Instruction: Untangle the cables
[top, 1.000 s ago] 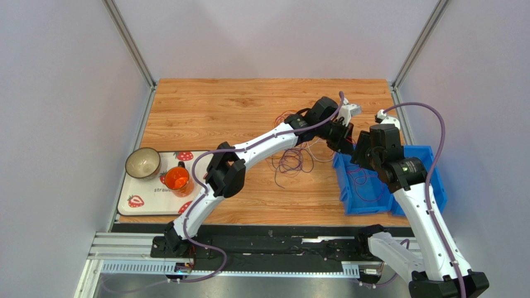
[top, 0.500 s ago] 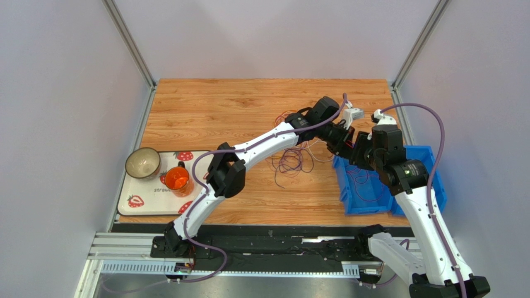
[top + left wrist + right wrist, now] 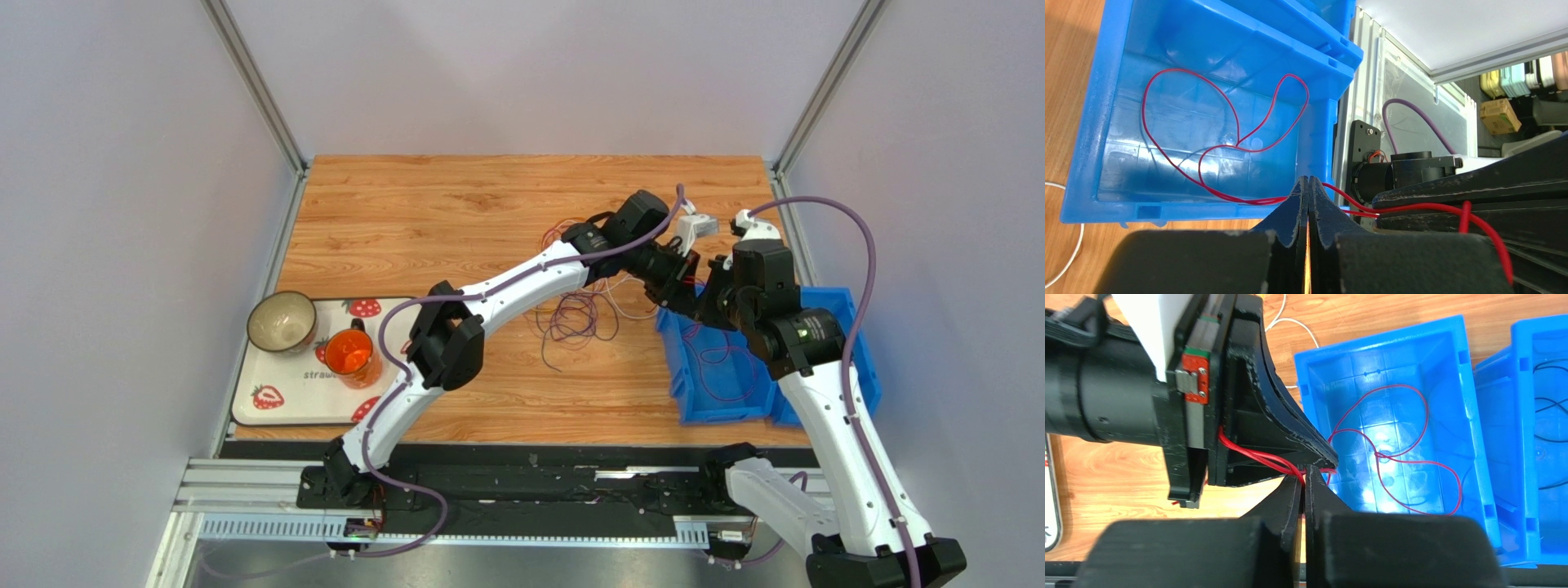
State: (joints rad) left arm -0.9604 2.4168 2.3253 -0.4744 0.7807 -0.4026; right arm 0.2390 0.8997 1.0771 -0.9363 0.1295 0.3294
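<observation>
my left gripper (image 3: 1308, 184) clamped on the red cable (image 3: 1254, 201), my right gripper (image 3: 1303, 474) pinching it tip to tip, blue bin (image 3: 1106, 92) beyond

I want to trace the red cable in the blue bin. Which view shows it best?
Left wrist: the red cable lies in large, clear loops on the blue bin floor. Right wrist shows the loops smaller, past the left tool. Top shows faint threads only.

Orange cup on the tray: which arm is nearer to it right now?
Left. The left arm bends close beside the orange cup on the tray; the right arm stands far across the table, over the blue bin.
</observation>
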